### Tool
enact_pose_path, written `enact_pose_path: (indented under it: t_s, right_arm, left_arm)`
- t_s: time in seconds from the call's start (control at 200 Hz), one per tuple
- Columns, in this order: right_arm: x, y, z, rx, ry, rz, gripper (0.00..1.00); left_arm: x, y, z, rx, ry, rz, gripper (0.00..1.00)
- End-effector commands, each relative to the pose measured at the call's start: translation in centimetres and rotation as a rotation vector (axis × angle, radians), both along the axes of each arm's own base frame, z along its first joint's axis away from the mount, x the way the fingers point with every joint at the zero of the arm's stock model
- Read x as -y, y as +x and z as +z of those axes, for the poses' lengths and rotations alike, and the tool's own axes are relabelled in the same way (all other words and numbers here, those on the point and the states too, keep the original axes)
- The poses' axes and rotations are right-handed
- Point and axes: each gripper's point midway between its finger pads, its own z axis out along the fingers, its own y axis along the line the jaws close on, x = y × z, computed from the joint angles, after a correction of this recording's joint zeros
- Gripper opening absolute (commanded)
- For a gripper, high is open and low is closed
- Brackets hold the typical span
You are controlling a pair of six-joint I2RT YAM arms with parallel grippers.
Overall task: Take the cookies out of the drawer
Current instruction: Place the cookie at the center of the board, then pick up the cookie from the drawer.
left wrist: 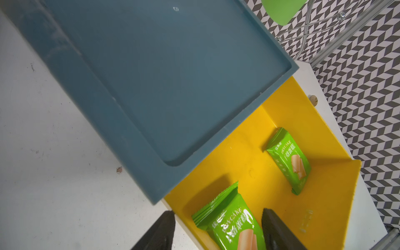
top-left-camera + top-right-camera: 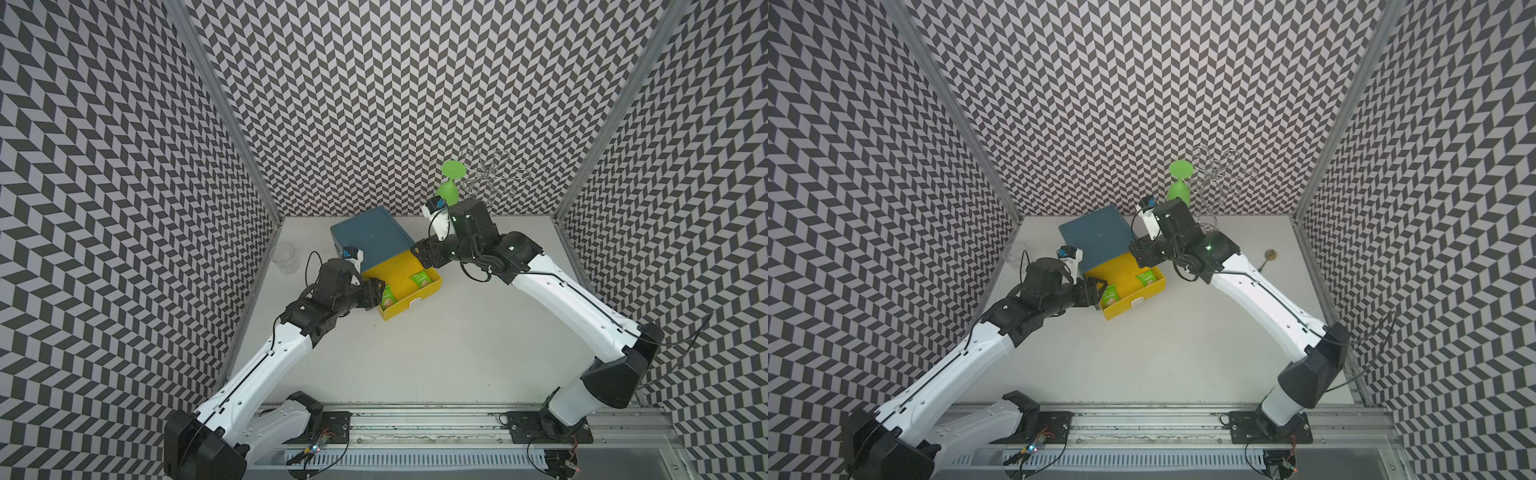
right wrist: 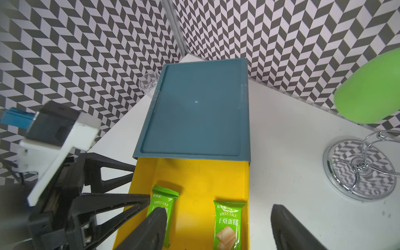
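Left gripper (image 1: 218, 213) jaws wide apart, one finger outside the drawer (image 1: 249, 155) wall, one inside, a green cookie (image 1: 231, 225) between them. Right gripper (image 3: 219, 209) gapes too, the other cookie (image 3: 228, 225) framed between its fingers. Both cookies lie flat in the yellow drawer, pulled out of the blue box (image 2: 368, 239).

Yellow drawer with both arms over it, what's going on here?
The yellow drawer stands pulled out of the blue box, with two green cookie packets lying inside. The left gripper is open, its jaws straddling the drawer's side wall and the left packet, not closed on it. The right gripper is open too, above the drawer's other side near the right packet, holding nothing. No cookie is out yet.
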Motion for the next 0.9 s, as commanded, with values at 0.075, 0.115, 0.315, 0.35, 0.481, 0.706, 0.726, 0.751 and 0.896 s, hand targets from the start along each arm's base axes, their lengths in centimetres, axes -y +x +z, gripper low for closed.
enact_pose_path:
  t_s: [0.075, 0.115, 0.315, 0.35, 0.481, 0.706, 0.726, 0.751, 0.896]
  right_arm:
    - [-0.8, -0.9, -1.4, -0.036, -0.025, 0.019, 0.79]
    - [-1.2, -1.2, -1.9, -0.043, -0.034, 0.034, 0.78]
    - [-2.0, -2.2, -4.8, -0.105, -0.120, 0.078, 0.77]
    - [-2.1, -2.1, -5.3, -0.112, -0.140, 0.078, 0.77]
    - [-2.3, -1.5, -6.7, -0.136, -0.205, 0.065, 0.77]
    - [-2.6, 0.3, -8.8, -0.157, -0.305, 0.022, 0.77]
    - [-2.4, 0.5, -9.0, -0.161, -0.318, 0.013, 0.77]
    - [-2.3, 0.7, -9.3, -0.165, -0.337, 0.003, 0.77]
    - [-2.2, 1.4, -10.5, -0.198, -0.408, -0.015, 0.76]
  left_arm:
    - [0.4, 0.4, 0.7, 0.041, -0.021, -0.020, 0.68]
    - [0.4, 0.4, 0.7, 0.041, -0.021, -0.022, 0.68]
    - [0.4, 0.5, 0.4, 0.038, -0.020, -0.019, 0.68]
    - [0.4, 0.5, 0.4, 0.038, -0.020, -0.020, 0.68]
    - [0.4, 0.6, 0.3, 0.036, -0.024, -0.020, 0.68]
    - [0.5, 0.6, 0.2, 0.037, -0.029, -0.023, 0.68]
    - [0.6, 0.6, 0.2, 0.035, -0.028, -0.024, 0.68]
    - [0.6, 0.6, 0.2, 0.037, -0.028, -0.024, 0.68]
    - [0.7, 0.7, -0.1, 0.032, -0.026, -0.031, 0.68]
